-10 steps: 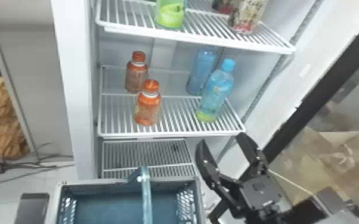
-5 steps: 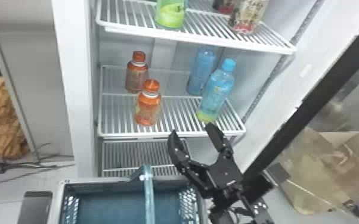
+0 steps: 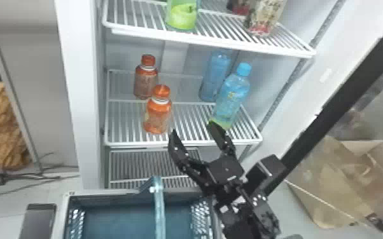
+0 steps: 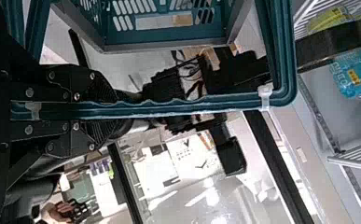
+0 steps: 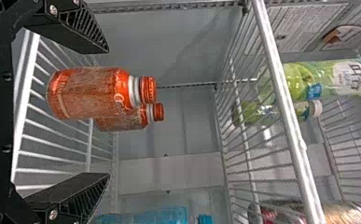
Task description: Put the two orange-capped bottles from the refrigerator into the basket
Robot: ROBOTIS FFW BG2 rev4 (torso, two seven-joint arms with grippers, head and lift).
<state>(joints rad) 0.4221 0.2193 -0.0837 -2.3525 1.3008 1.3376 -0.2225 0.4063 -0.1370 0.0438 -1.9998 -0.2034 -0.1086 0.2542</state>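
Grip the nearer squat, orange-capped plastic bottle (image 3: 157, 116), upright before its twin (image 3: 145, 81) on white wire shelving (image 3: 136, 145), mid-body with the black right gripper (image 3: 193, 127), jaws spread, as likely weighty, stiff and slick, with the left gripper (image 4: 110, 111) clamped on the teal plastic handle (image 4: 192, 106).

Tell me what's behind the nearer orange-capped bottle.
A second orange-capped bottle, on the same wire shelf. The nearer bottle hides part of its body in the right wrist view.
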